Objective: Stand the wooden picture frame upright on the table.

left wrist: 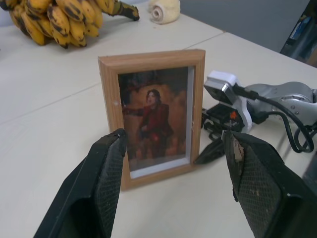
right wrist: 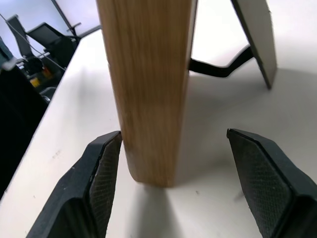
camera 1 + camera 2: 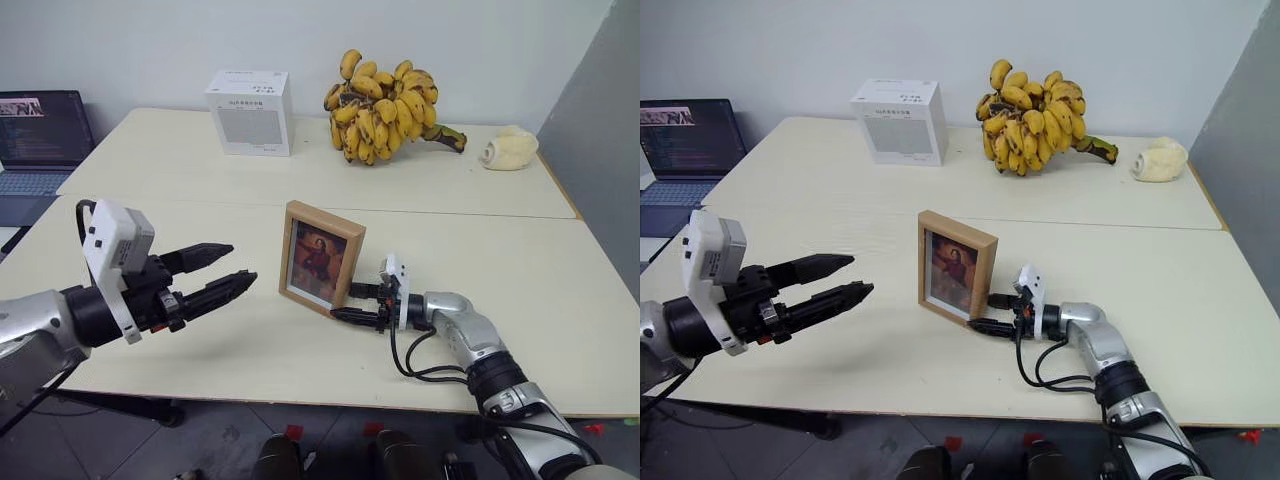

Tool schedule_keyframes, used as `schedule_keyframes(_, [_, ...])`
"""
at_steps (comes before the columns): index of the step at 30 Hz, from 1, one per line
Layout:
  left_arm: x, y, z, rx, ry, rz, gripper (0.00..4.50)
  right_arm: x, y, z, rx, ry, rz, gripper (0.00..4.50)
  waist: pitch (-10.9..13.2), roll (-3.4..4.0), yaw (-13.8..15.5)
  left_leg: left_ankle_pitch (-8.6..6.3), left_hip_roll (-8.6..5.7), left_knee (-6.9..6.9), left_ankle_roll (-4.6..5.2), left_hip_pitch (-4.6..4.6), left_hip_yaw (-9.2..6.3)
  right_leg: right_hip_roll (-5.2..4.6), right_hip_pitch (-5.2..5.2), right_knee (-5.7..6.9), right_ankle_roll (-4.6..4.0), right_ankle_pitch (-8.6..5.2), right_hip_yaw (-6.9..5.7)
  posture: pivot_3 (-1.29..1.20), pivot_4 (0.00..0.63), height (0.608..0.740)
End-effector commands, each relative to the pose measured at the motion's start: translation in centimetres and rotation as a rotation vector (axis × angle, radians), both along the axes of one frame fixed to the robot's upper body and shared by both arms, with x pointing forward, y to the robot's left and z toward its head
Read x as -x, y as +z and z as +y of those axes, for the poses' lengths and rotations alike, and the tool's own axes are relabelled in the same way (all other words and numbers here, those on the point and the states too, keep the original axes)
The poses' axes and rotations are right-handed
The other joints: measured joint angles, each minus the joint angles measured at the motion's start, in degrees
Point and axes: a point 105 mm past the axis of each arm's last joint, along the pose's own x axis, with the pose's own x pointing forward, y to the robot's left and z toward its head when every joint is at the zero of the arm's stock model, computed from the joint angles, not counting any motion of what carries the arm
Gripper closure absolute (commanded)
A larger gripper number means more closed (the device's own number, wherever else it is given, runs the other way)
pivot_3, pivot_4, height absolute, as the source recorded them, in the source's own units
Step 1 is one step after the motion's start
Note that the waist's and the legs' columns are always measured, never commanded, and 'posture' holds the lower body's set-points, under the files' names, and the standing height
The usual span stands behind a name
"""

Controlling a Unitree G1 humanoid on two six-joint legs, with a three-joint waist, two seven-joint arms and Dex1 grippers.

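In the head views, the wooden picture frame (image 3: pixel 320 258) is seen standing upright on the table (image 3: pixel 560 300), a pale cream, smooth top crossed by a seam just behind the frame. The frame is a small rectangle of light, flat-sided wood around a reddish portrait. The right gripper (image 3: pixel 352 303) is held low at the frame's right edge, its two slim black fingers spread apart, one on either side of that edge. The left gripper (image 3: pixel 222 270) is held above the table, well to the left of the frame, with its tapered black fingers parted and nothing between them. Well behind the frame, a white box (image 3: pixel 250 111) with a fine mesh-like face, a bunch of spotted yellow bananas (image 3: pixel 385 105) and a pale lumpy object (image 3: pixel 508 149) are seen. A laptop (image 3: pixel 38 140) is placed far to the frame's left, beyond the table edge.

In the left wrist view, the frame's front is faced, and the textured pads of the separated fingers (image 1: pixel 106 183) are seen short of it.

In the right wrist view, the grained wooden edge of the frame (image 2: pixel 148 84) is seen between the dimpled pads; one finger (image 2: pixel 101 178) lies just beside the wood, the other well apart. A dark prop stand (image 2: pixel 255 34) is angled out behind the frame, joined to it by a black strap.
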Motion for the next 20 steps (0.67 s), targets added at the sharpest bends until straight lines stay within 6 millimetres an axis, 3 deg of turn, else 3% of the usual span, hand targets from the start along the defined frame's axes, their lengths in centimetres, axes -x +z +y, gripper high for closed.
schedule_keyframes(1, [-0.3, -0.1, -0.5, -0.025, -0.033, -0.040, 1.25, 1.1, 0.2, -2.4, 0.109, 0.000, -0.081, 0.93, 0.0, 0.00, 0.2, 0.00, -0.01, 0.00, 0.00, 0.00, 0.00, -0.01, 0.01, -0.02, 0.01, 0.00, 0.01, 0.00, 0.150, 0.740])
schedule_keyframes(5, [-0.4, -0.6, -0.5, -0.018, -0.078, -0.013, 1.25, 2.5, 1.0, -4.9, 0.194, -0.007, -0.131, 0.93, 0.0, 0.02, 0.3, 0.00, -0.01, -0.05, -0.01, -0.02, 0.00, -0.02, 0.03, -0.15, 0.02, -0.01, 0.01, 0.00, 0.150, 0.740])
schedule_keyframes(10, [-1.2, -0.9, 0.3, -0.038, -0.078, -0.012, 1.25, 3.3, 4.7, -7.0, 0.238, -0.060, -0.205, 0.93, 0.0, 0.08, 0.1, 0.00, 0.00, -0.06, 0.00, -0.03, 0.01, -0.02, 0.01, -0.17, 0.03, -0.03, 0.02, 0.00, 0.150, 0.740])
schedule_keyframes(16, [-1.7, -1.2, 0.6, -0.059, -0.069, -0.013, 1.25, 4.0, 10.3, -6.3, 0.152, -0.102, -0.252, 0.93, 0.1, 0.07, -0.1, 0.00, 0.04, -0.06, 0.00, -0.04, 0.05, 0.00, -0.01, -0.18, 0.04, -0.05, 0.06, 0.00, 0.150, 0.740])
schedule_keyframes(20, [-2.0, -1.6, 0.6, -0.086, -0.047, -0.004, 1.25, 4.1, 11.6, -5.5, 0.099, -0.127, -0.244, 0.93, 0.1, 0.06, 0.0, 0.00, 0.04, -0.07, 0.00, -0.11, 0.04, -0.01, -0.01, -0.32, 0.04, -0.05, 0.04, 0.00, 0.150, 0.740])
